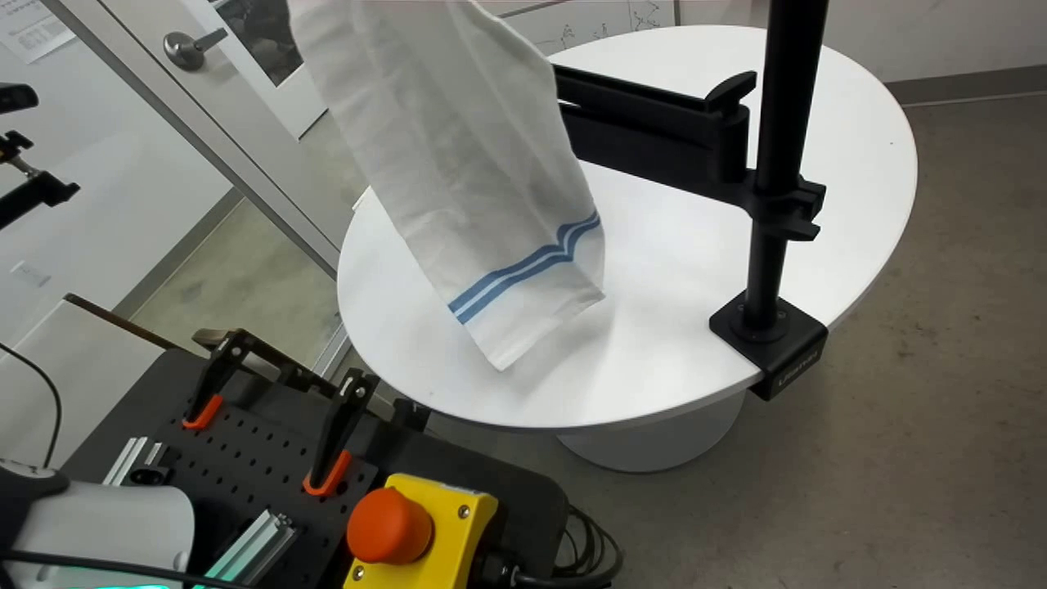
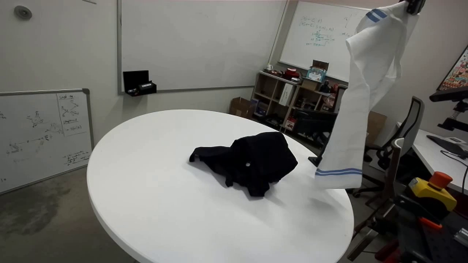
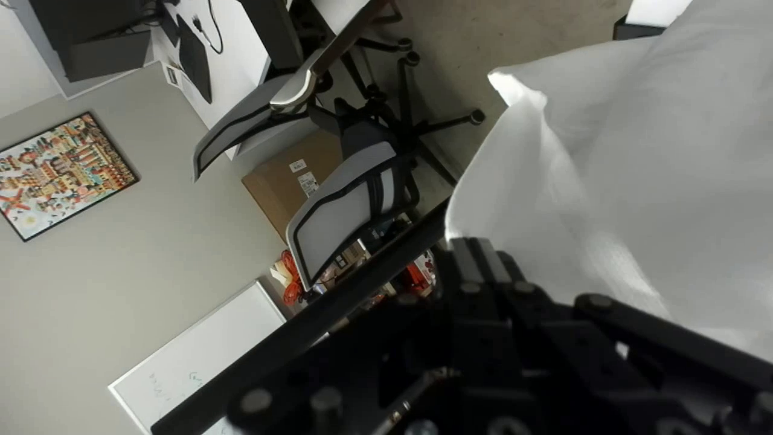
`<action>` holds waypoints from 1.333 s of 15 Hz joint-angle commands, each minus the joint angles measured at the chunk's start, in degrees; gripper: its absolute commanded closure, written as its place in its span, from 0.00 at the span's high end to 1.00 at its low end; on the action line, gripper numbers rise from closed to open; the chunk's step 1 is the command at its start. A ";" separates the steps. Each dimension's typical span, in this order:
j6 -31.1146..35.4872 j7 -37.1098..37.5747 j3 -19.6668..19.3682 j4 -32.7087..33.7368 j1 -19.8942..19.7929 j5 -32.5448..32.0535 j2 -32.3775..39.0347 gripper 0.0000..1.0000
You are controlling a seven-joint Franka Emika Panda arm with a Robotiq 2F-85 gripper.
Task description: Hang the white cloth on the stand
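The white cloth with blue stripes (image 1: 466, 180) hangs down over the round white table (image 1: 654, 352). In an exterior view its lower edge shows a blue-striped band near the table rim (image 2: 351, 120). My gripper (image 2: 415, 5) is shut on its upper part; in the wrist view the closed fingertips (image 3: 480, 241) meet the cloth (image 3: 652, 163). The black stand (image 1: 773, 204) is clamped to the table edge, with a horizontal arm (image 1: 654, 131). The cloth hides the arm's far end; I cannot tell if they touch. A dark pole (image 3: 314, 326) passes beside the fingers.
A crumpled black fabric item (image 2: 256, 160) lies on the table. A yellow box with a red button (image 1: 425, 532) and black clamps (image 1: 335, 433) sit on the dark robot bench. Mesh chairs (image 3: 344, 211) stand beyond. Whiteboards (image 2: 201, 44) line the walls.
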 commanded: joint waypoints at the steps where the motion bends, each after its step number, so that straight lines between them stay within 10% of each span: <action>1: -2.93 0.32 -2.51 8.28 -0.03 -2.89 9.56 0.00; 14: -10.80 -2.24 -7.78 30.62 0.79 -0.49 28.86 0.00; 20: -8.82 -0.85 -8.73 29.38 1.09 -0.74 29.12 0.02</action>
